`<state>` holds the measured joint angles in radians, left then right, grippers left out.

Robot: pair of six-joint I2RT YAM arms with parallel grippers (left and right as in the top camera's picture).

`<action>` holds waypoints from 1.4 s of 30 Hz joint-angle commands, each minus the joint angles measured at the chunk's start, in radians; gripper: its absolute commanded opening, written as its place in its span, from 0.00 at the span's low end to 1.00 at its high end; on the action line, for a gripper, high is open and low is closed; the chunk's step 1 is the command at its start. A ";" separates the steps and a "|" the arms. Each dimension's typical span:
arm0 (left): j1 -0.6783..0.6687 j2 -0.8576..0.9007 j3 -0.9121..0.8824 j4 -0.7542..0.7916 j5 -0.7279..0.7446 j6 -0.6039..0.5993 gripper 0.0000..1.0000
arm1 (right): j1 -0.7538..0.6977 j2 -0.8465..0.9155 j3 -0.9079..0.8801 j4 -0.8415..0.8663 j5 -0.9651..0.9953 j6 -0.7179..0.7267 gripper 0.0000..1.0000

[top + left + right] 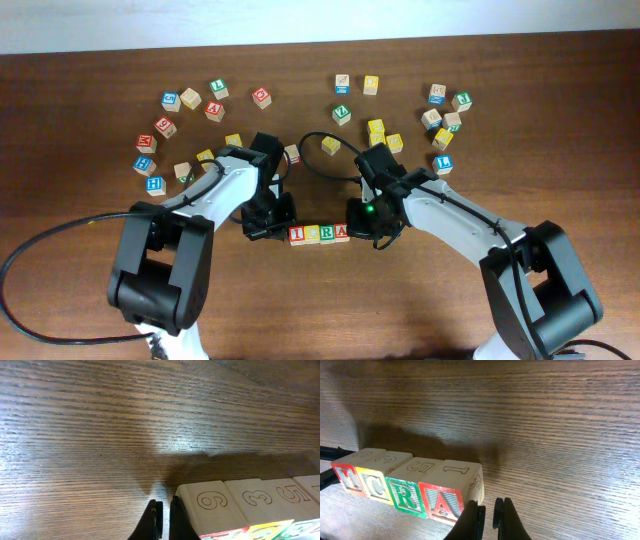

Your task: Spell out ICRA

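Observation:
Four wooden letter blocks stand in one touching row in the middle of the table: I [297, 235], C [311, 234], R [325, 234], A [340, 233]. The right wrist view shows their faces: red I [351, 480], yellow C [376, 485], green R [406, 497], red A [442, 502]. My left gripper [272, 228] is shut and empty, its fingers [164, 520] against the left side of the I block [212, 502]. My right gripper [362, 228] is shut and empty, its fingers [489, 515] right beside the A block's outer end.
Several loose letter blocks lie in an arc along the back, on the left [190, 98], in the middle [342, 114] and on the right [443, 138]. A black cable [60, 235] runs across the front left.

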<state>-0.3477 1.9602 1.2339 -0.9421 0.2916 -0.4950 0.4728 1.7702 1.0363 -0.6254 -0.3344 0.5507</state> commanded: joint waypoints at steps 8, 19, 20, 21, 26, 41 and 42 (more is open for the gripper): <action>-0.004 0.008 -0.006 0.007 0.004 0.040 0.00 | 0.020 0.013 -0.006 -0.010 -0.014 0.070 0.04; 0.025 0.008 -0.002 -0.029 -0.106 0.071 0.28 | -0.026 0.013 0.051 -0.129 0.069 0.003 0.09; 0.034 0.008 0.002 -0.036 -0.109 0.071 0.30 | -0.033 0.013 0.067 -0.156 0.083 0.003 0.09; 0.049 0.008 0.012 -0.051 -0.114 0.073 0.30 | -0.041 0.013 0.090 -0.197 0.092 -0.016 0.09; 0.136 0.008 0.091 -0.126 -0.172 0.085 0.73 | -0.082 0.013 0.156 -0.272 0.111 -0.057 0.17; -0.043 0.008 0.095 0.157 -0.112 -0.013 0.00 | -0.166 0.023 0.132 -0.185 0.122 -0.102 0.39; -0.060 0.008 0.095 0.159 -0.151 -0.044 0.00 | -0.166 0.023 0.130 -0.186 0.122 -0.103 0.39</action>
<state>-0.3641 1.9606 1.3159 -0.7887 0.2150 -0.4767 0.3080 1.7802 1.1748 -0.8112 -0.2253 0.4583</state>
